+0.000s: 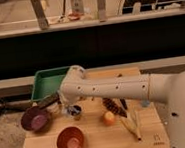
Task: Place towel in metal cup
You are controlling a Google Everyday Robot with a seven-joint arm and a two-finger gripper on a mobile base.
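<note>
My claw (53,100), grip unclear, hangs near the small shiny metal cup (76,111); one bump could tip it.

Reaches in from the right as a thick white arm (118,88), stretched leftward over the worktop (93,141). Bends at a rounded joint (73,83) near the left end and turns downward from there. Ends in the tool (53,101), a pale part held just below that joint, well above the surface. Shows a broad white base at the right edge.
</note>
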